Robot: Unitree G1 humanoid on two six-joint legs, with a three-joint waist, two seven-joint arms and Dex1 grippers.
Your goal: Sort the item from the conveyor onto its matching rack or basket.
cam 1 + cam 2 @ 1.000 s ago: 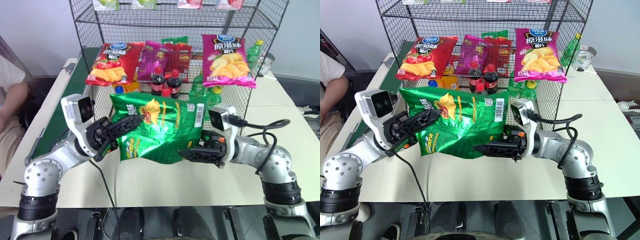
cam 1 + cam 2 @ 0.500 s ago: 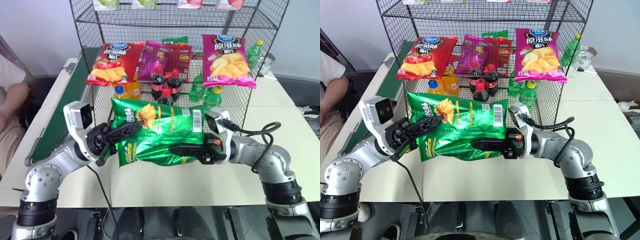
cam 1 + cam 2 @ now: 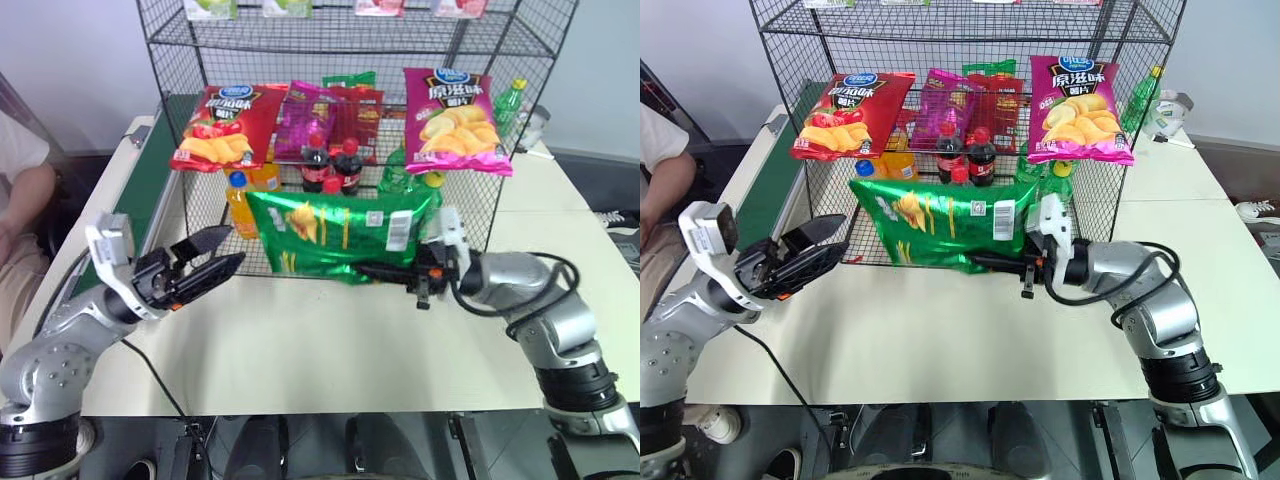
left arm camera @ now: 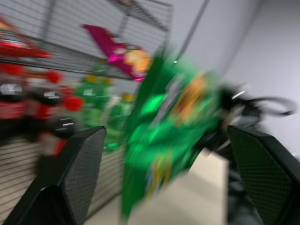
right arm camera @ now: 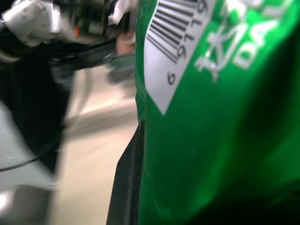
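Green crisp bag (image 3: 340, 235) off conveyor (image 3: 140, 200), not yet racked: my right claw (image 3: 385, 271) clamps it before rack (image 3: 470, 215); left claw (image 3: 205, 268) gapes empty.

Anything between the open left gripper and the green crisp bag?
No. In the left eye view, only a gap, with the rack's mesh floor and an orange bottle behind it, separates the left gripper from the glossy green crisp bag.
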